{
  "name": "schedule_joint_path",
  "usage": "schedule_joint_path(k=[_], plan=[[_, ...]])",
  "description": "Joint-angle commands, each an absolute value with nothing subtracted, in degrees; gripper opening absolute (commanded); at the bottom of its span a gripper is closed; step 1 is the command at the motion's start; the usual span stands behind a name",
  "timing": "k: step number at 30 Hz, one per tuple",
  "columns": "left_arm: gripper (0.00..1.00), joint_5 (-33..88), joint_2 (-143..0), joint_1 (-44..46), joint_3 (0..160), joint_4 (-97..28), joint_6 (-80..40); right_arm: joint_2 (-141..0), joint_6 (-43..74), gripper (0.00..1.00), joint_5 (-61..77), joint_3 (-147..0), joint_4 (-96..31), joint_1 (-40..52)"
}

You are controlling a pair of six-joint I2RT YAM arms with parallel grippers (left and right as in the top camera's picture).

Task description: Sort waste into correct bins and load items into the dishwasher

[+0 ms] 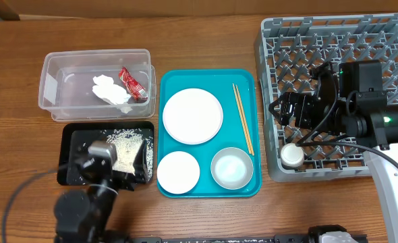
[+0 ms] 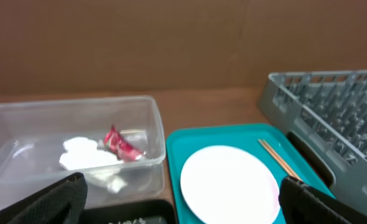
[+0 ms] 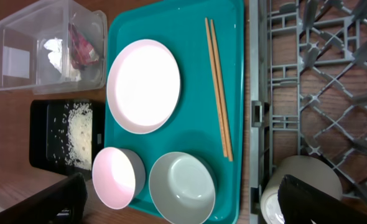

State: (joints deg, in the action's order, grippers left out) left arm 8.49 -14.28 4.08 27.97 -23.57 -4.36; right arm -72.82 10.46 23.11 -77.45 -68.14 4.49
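The clear tub (image 1: 54, 71) holds the white napkin (image 1: 111, 90) and the red wrapper (image 1: 133, 83); both also show in the left wrist view, napkin (image 2: 84, 154) and wrapper (image 2: 121, 144). Rice (image 1: 128, 150) lies in the black tray (image 1: 74, 135). The teal tray carries a large plate (image 1: 192, 115), a small pinkish bowl (image 1: 178, 172), a grey bowl (image 1: 231, 168) and chopsticks (image 1: 243, 118). A small white cup (image 1: 293, 155) sits in the grey rack (image 1: 361, 40) at its front left corner. My left gripper (image 1: 104, 154) is open over the black tray. My right gripper (image 1: 287, 111) is open and empty above the rack's left side.
The teal tray (image 1: 249, 189) lies between the bins and the rack. A brown cardboard wall (image 2: 171, 43) stands behind the table. My right arm's body (image 1: 374, 121) covers part of the rack. Wooden tabletop shows in front of the tray.
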Motion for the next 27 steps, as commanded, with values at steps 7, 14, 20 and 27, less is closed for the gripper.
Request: schedule_joint_path(k=[7,14,20,27], plan=[[1.0,15.2,-0.2,3.7,8.5,-11.6,-3.9,-72.7,10.0,1.0,23.2,-78.0,-67.8,4.4],[1.0,14.6,-0.2,3.7,1.3,-5.0,-6.8,-72.7,10.0,1.0,23.2,-78.0,-67.8,4.4],[1.0,14.5,-0.2,3.7,0.9,-4.4,-6.8,-72.7,10.0,1.0,23.2,-78.0,-67.8,4.4],[1.0,14.5,-0.3,3.7,0.9,-4.4,-6.8,-72.7,10.0,1.0,23.2,-78.0,-67.8,4.4]])
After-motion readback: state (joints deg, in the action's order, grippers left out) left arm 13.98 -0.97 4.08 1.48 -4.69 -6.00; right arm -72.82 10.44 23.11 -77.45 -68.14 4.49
